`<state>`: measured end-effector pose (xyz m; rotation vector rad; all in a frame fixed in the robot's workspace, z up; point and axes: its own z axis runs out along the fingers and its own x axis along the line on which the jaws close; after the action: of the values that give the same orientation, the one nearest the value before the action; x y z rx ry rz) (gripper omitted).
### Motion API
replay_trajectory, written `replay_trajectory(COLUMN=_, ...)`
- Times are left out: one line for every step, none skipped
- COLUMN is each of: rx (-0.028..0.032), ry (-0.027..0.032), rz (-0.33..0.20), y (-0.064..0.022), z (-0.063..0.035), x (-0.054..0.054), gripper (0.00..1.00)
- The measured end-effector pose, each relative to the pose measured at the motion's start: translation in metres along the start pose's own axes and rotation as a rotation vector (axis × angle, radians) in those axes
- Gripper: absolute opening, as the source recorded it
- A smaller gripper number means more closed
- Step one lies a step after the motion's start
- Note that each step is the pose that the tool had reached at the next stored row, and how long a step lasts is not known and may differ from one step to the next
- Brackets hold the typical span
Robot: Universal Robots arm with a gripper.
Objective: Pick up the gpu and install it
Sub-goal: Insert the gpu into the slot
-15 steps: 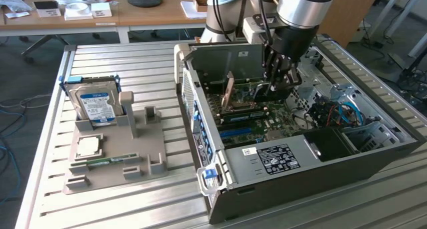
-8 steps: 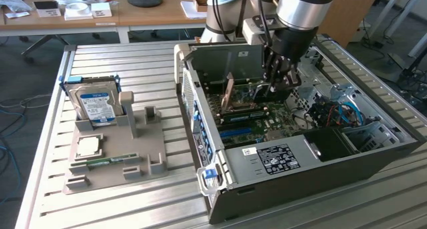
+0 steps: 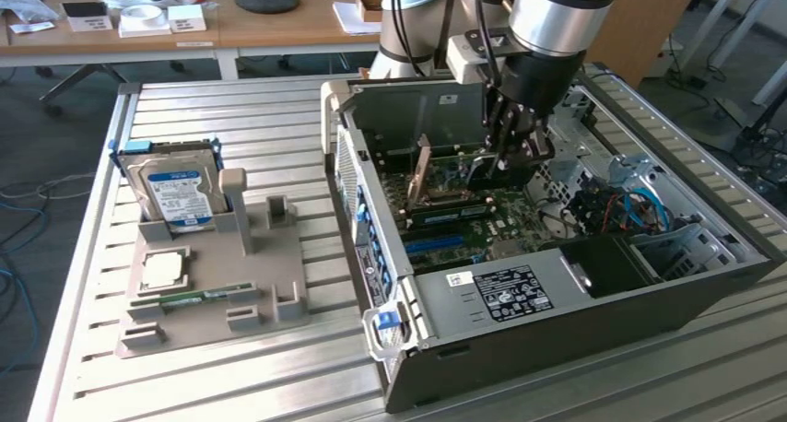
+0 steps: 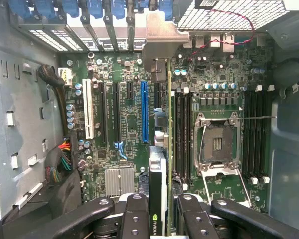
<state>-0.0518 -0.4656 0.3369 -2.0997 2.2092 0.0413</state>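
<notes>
The arm (image 3: pixel 559 17) is a silver-grey tube with a black wrist (image 3: pixel 541 81), black cables (image 3: pixel 495 53), and a black gripper (image 4: pixel 162 201) whose fingers (image 4: pixel 134 216) carry round screw holes.

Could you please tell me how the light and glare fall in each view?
Exterior view: light glares off the ribbed table on that view's left, and the computer case interior lies in shade beneath the end effector. Wrist view: even light on the motherboard and the gripped gpu, no harsh shadows.
</notes>
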Motion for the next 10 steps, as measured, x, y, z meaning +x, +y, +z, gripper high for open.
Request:
replay_trajectory(rx=0.0002, ry=0.0005, rz=0.0, y=0.0, z=0.0002, x=-0.0001, gripper=0.27)
replay_trajectory(rx=0.0002, ry=0.0016, rz=0.0, y=0.0, z=0.0002, x=-0.0001, gripper=0.27)
replay_trajectory(rx=0.0, ry=0.0025, rz=0.0, y=0.0, z=0.0001, x=-0.0001, gripper=0.27)
replay_trajectory(rx=-0.0001, ry=0.0028, rz=0.0, y=0.0, z=0.0, x=-0.0001, gripper=0.27)
replay_trajectory(rx=-0.0001, ry=0.0028, rz=0.0, y=0.0, z=0.0, x=-0.0001, gripper=0.27)
replay_trajectory(rx=-0.0002, ry=0.0028, rz=0.0, y=0.0, z=0.0, x=-0.0001, gripper=0.27)
replay_trajectory(rx=-0.0001, ry=0.0028, rz=0.0, y=0.0, z=0.0001, x=-0.0002, gripper=0.27)
replay_trajectory(rx=-0.0001, ry=0.0027, rz=0.0, y=0.0, z=0.0001, x=-0.0002, gripper=0.27)
replay_trajectory(rx=-0.0001, ry=0.0028, rz=0.0, y=0.0, z=0.0001, x=-0.0002, gripper=0.27)
replay_trajectory(rx=-0.0001, ry=0.0027, rz=0.0, y=0.0, z=0.0001, x=-0.0002, gripper=0.27)
